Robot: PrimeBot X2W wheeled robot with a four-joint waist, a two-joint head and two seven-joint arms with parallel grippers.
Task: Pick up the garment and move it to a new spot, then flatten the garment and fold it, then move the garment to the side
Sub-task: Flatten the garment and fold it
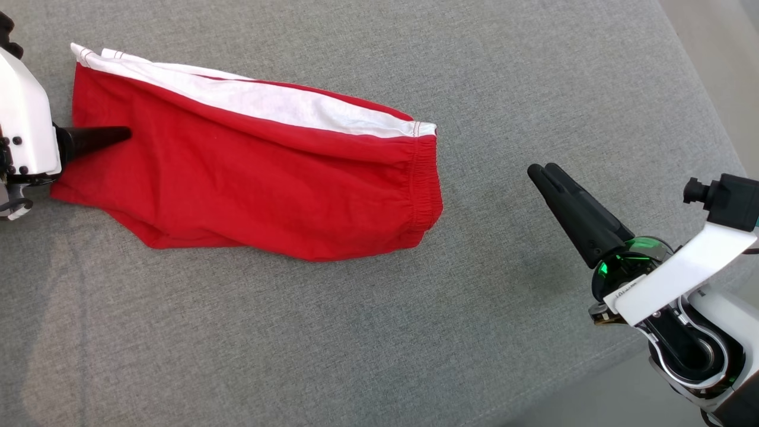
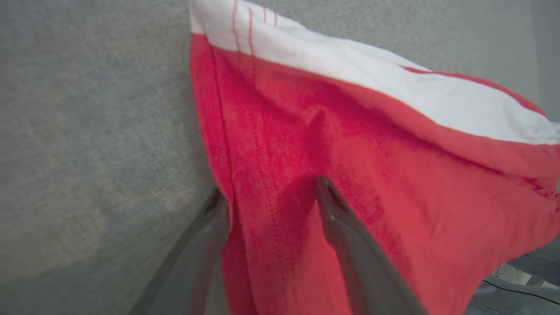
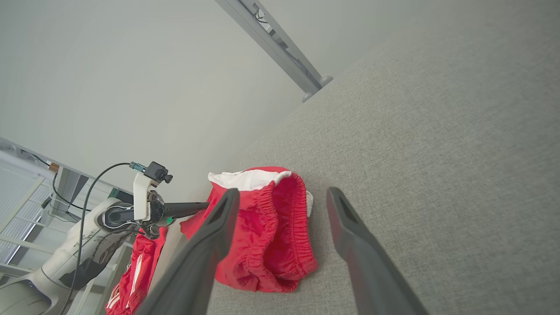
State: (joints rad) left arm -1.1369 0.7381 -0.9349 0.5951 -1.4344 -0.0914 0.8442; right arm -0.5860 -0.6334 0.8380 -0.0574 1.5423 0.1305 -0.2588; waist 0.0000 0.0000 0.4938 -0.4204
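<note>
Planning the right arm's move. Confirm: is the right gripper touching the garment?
No, the right gripper hangs over the grey surface, apart from the red garment.

The left gripper (image 1: 118, 135) is cut off by the head view's left edge, with one finger hidden. Close up, the shorts (image 2: 372, 183) blur and run past the wrist view's bottom edge.

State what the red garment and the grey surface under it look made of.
Red garment: likely soft cotton-type knit, matte; it wrinkles, with a gathered elastic waistband. Grey surface: apparently woven upholstery fabric, matte; fine weave grain shows.
</note>
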